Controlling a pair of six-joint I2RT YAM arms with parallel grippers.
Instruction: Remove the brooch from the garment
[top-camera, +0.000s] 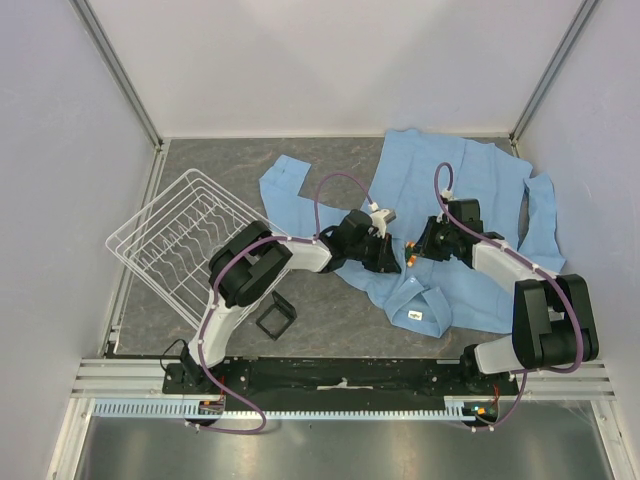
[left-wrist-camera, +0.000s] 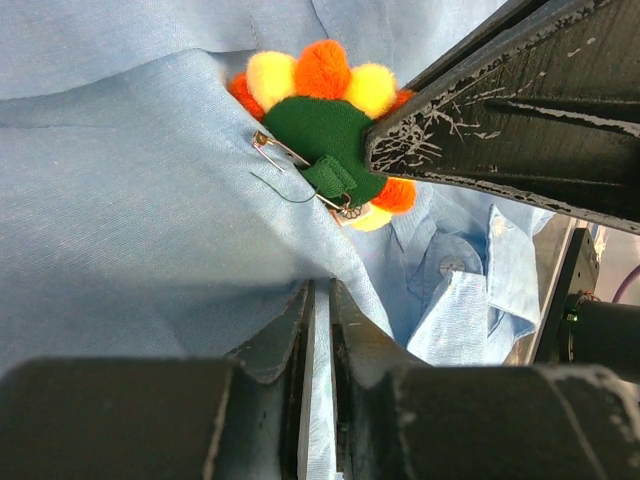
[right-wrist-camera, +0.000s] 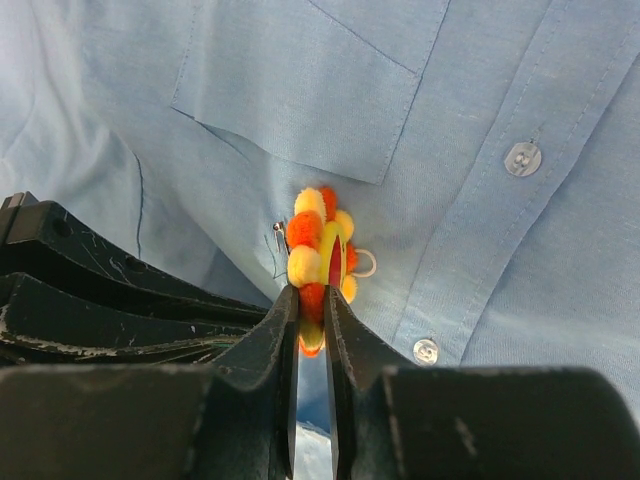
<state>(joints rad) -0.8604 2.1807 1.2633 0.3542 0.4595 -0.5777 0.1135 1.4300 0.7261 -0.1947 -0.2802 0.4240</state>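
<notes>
Beside the chest pocket (right-wrist-camera: 300, 90) of the thin blue shirt (right-wrist-camera: 560, 280), the fuzzy pom-pom brooch (right-wrist-camera: 316, 250), backed in green felt, carries a wire pin (left-wrist-camera: 285, 155). Right pincer (right-wrist-camera: 312, 305) nips its rim; left pincer (left-wrist-camera: 320, 300) pinches cloth beside it. White wire rack (top-camera: 170, 240) lies leftward.

- No word, brand or number can be read in any of the three views.
- The shirt (top-camera: 410, 170) has a small white label (top-camera: 413, 316) at its collar (a dark speck of print shows on it in the top view), but it is too small to make out.
</notes>
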